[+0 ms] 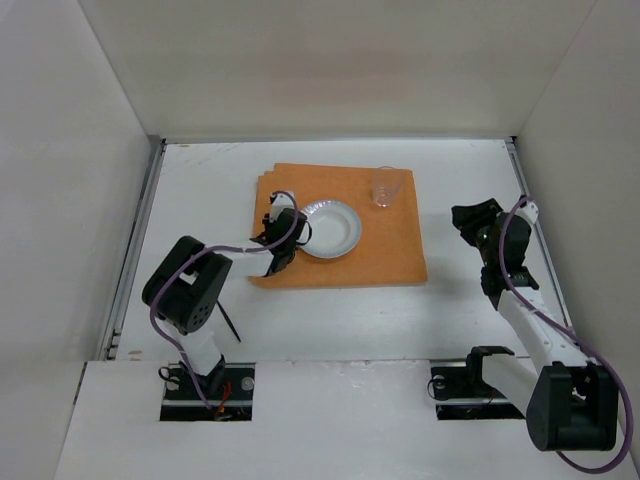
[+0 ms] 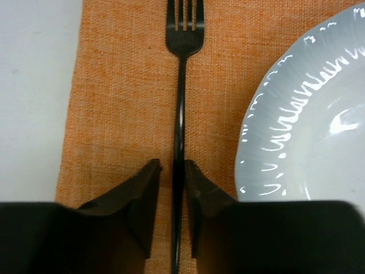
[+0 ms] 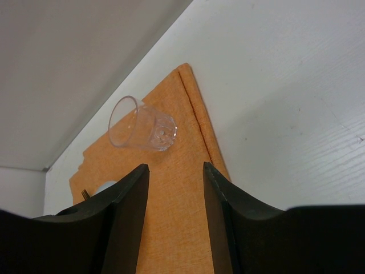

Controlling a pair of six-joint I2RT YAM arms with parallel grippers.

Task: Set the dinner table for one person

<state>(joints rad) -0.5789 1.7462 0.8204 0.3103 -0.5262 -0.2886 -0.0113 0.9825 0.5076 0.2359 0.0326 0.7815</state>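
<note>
An orange placemat (image 1: 375,245) lies on the white dinner table (image 1: 340,320). A white plate (image 1: 332,228) sits near its middle and a clear glass (image 1: 387,187) stands at its far right corner. A black fork (image 2: 181,85) lies flat on the placemat left of the plate (image 2: 308,125), tines pointing away. My left gripper (image 2: 172,165) straddles the fork's handle, jaws slightly apart with a gap on the left side; in the top view the left gripper (image 1: 279,258) hides the fork. My right gripper (image 3: 175,166) is open and empty, right of the placemat, and also shows in the top view (image 1: 468,218).
White walls close the table at the back and sides, with metal rails (image 1: 135,250) along the side edges. A thin dark object (image 1: 230,322) lies on the table beside the left arm; I cannot tell what it is. The glass (image 3: 141,130) shows ahead of the right gripper.
</note>
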